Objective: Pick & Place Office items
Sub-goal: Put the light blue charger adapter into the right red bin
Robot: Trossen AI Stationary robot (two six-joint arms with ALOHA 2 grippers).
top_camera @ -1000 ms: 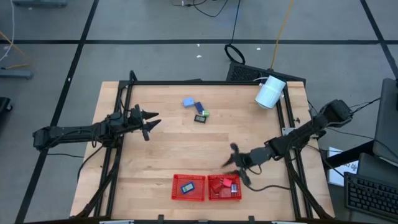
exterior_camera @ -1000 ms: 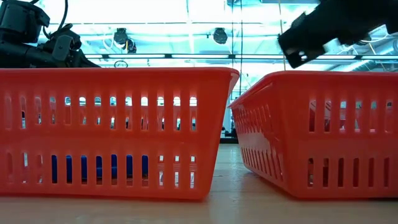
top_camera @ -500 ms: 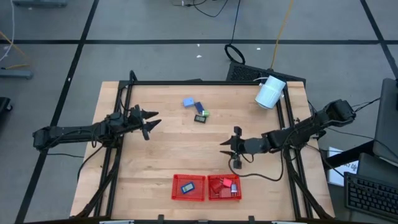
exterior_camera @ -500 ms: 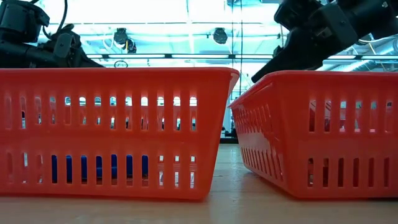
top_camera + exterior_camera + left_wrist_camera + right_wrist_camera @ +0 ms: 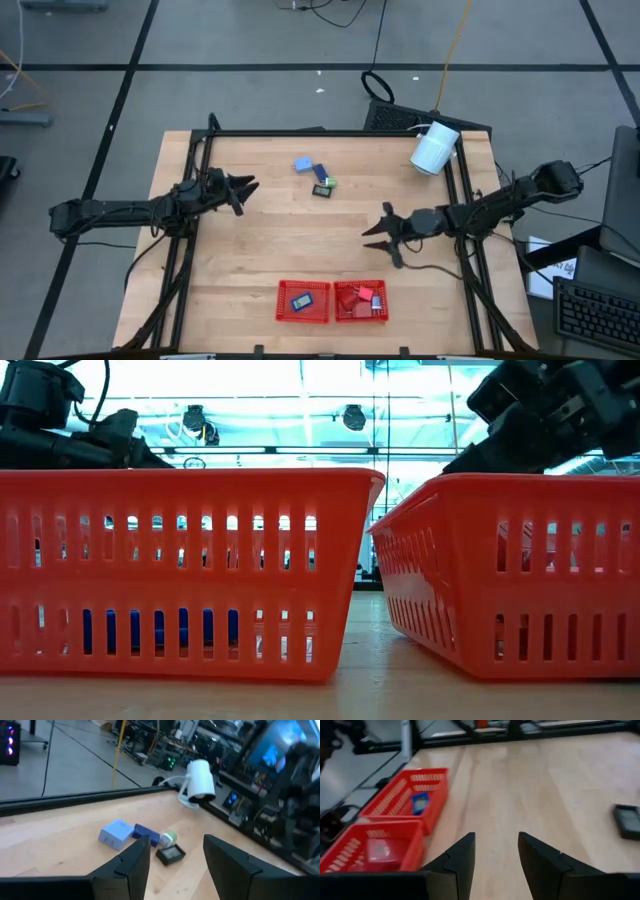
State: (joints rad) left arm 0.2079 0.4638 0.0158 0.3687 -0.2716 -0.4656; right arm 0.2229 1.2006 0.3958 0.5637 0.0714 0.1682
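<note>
Four office items lie loose in a tight cluster on the table, toward twelve o'clock from its centre in the high view: a light blue block (image 5: 301, 165), a dark blue piece (image 5: 320, 172) just beside it, a small green piece (image 5: 331, 183) and a black piece (image 5: 321, 190) touching or nearly touching one another. The rest sit in two red mesh trays side by side at six o'clock: a blue item (image 5: 302, 299) in the left tray (image 5: 303, 318), red items (image 5: 364, 295) in the right tray (image 5: 361, 317).

The right gripper (image 5: 381, 232) hangs over bare wood at about four o'clock from the cluster and above the right tray, its fingers spread apart and holding nothing. The left gripper (image 5: 245, 188) is at nine o'clock from the cluster, well apart from it, pointing toward it with fingers parted narrowly and nothing between them.

The table (image 5: 270, 240) is light wood with a black frame along its edges. A large white cylinder (image 5: 435, 147) lies at its two o'clock corner. Around it is grey floor with dark lines, cables at twelve o'clock, and a keyboard (image 5: 597, 315) at the four o'clock edge. The low view looks past the trays to bright ceiling lights; the left wrist view shows benches with lit screens beyond the table. No writing or brand can be read anywhere.
</note>
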